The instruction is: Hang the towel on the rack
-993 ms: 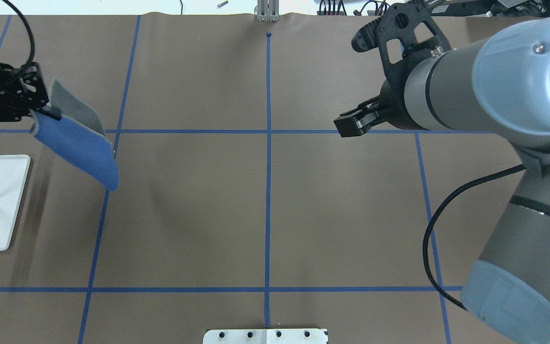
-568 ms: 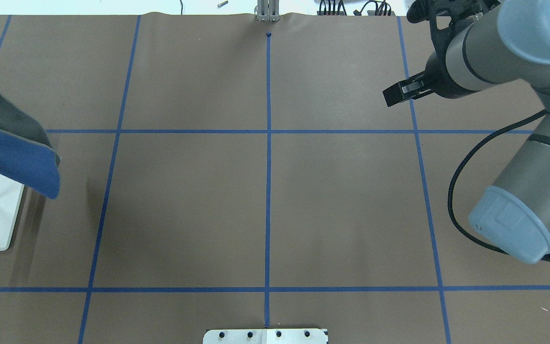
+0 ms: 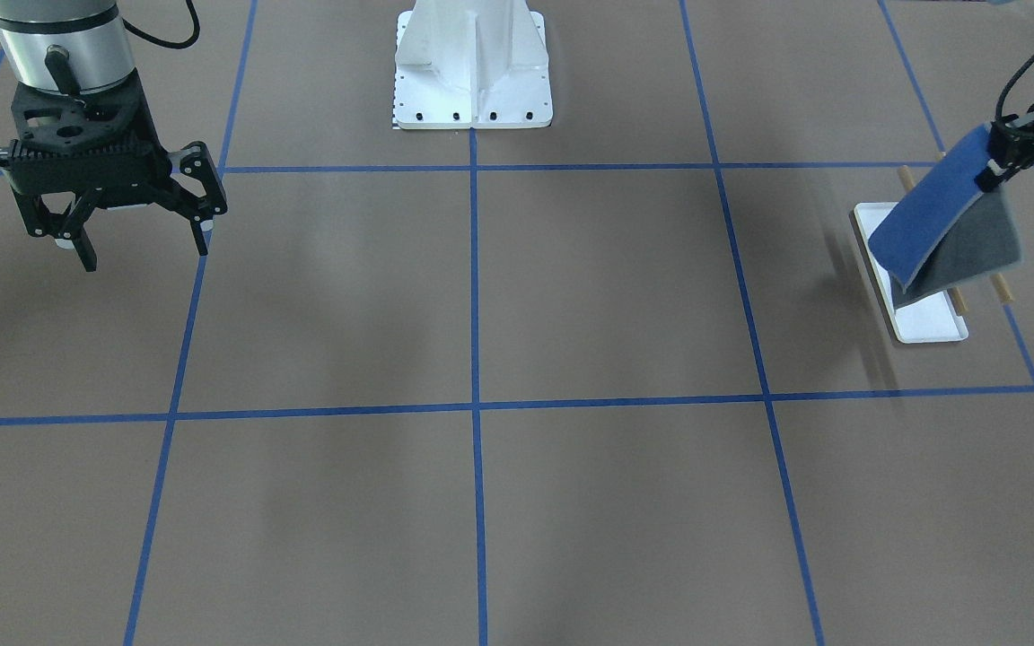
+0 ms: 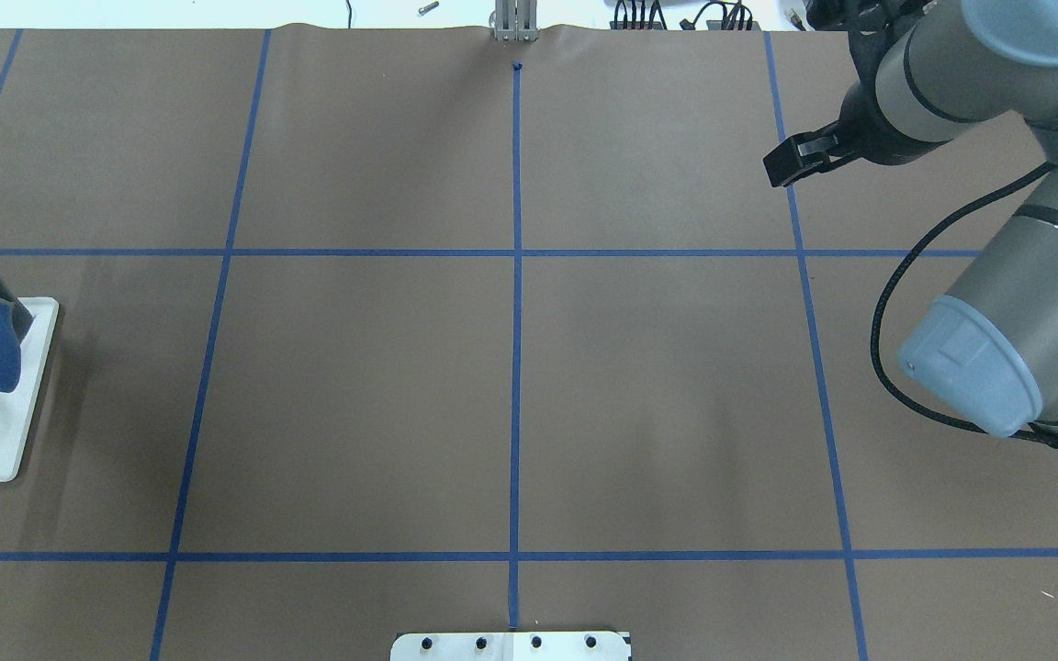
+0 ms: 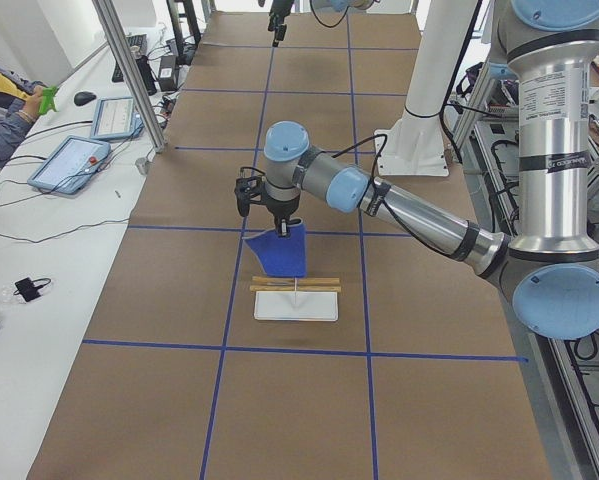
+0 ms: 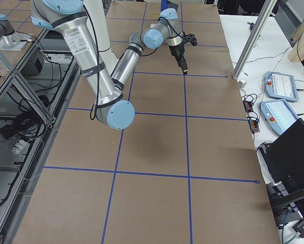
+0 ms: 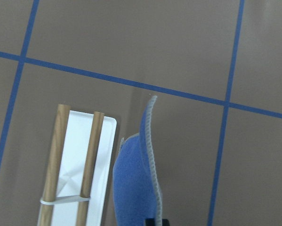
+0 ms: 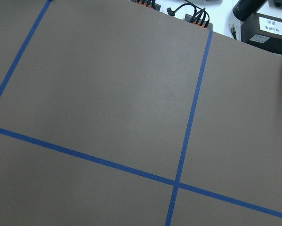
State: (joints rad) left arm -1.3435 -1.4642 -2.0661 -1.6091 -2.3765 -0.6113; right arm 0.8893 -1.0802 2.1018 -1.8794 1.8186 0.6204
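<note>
Left hand (image 3: pixel 991 172) points down; pinches towel (image 3: pixel 916 220)

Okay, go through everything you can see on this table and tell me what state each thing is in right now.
towel: clear of the table, dangling from the left gripper by the rack, not draped over a bar.
rack: standing on the table, both wooden bars bare.
left gripper: shut on the towel's top edge.
right gripper: open, empty, held above the table.
</note>
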